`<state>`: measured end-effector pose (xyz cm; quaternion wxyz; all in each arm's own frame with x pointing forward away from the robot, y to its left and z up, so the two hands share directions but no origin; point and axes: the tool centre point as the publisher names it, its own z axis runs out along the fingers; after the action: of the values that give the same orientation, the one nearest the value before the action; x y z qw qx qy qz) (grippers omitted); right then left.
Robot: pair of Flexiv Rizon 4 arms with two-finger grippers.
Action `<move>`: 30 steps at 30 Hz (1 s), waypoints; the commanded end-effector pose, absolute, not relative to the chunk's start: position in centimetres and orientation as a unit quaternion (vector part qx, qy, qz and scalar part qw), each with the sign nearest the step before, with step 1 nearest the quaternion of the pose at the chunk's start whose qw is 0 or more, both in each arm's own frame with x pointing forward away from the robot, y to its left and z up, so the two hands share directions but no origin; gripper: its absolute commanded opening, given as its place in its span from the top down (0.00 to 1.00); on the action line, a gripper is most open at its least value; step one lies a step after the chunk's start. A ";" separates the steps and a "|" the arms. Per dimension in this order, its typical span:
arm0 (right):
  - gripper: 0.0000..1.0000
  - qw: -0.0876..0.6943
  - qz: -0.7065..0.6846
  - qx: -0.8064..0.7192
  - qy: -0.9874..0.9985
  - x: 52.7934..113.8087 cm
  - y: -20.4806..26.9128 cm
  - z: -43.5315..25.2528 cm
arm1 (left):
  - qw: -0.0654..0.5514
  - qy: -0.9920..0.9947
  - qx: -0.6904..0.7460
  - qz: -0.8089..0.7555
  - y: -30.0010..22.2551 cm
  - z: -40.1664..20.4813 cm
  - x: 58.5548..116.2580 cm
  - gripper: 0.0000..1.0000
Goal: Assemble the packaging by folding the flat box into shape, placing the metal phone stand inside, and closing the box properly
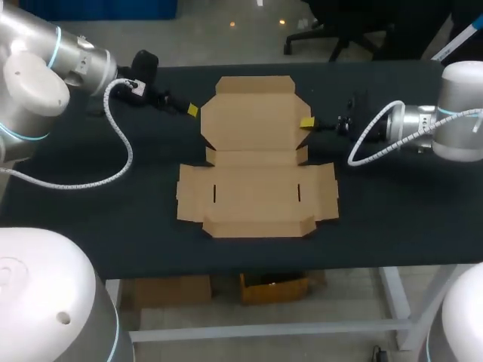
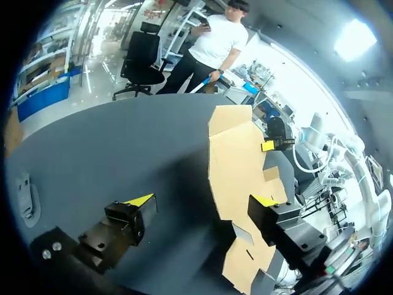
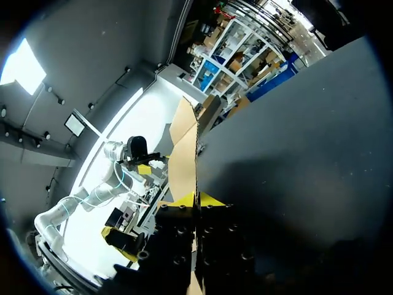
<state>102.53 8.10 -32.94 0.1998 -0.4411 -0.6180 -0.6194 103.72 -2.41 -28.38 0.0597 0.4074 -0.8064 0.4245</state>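
The flat brown cardboard box (image 1: pixel 256 162) is held unfolded above the middle of the black table, flaps spread out. My left gripper (image 1: pixel 192 110) hovers at the left edge of the far panel. It is open (image 2: pixel 202 200), and the box's edge (image 2: pixel 236 166) is still just beyond its fingertips, close to one of them. My right gripper (image 1: pixel 306 122) is at the far panel's right edge, shut (image 3: pixel 196 199) on the thin cardboard flap (image 3: pixel 186 144), which shows edge-on ahead of its tips. My right gripper's yellow tip (image 2: pixel 268 145) also shows across the box in the left wrist view.
The black table (image 1: pixel 392 211) has bare surface on both sides of the box and in front of it. A white coiled cable (image 1: pixel 121 151) from my left arm hangs over the table's left part; another (image 1: pixel 370 147) hangs by my right wrist.
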 end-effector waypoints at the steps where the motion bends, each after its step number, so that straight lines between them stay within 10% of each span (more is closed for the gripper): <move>1: 1.00 0.194 -0.630 -0.434 -0.614 102.6 8.1 -32.8 | 0.057 -0.799 0.392 0.453 -2.8 -28.5 103.7 0.00; 30: 1.00 0.176 -0.663 -0.392 -0.612 103.5 8.6 -31.0 | 0.097 -0.785 0.285 0.541 -7.2 -27.9 105.2 0.00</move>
<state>103.29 8.75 -30.85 0.1733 -0.3969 -0.6140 -0.6599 104.70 -7.24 -27.64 0.0884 0.2907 -0.7854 0.5393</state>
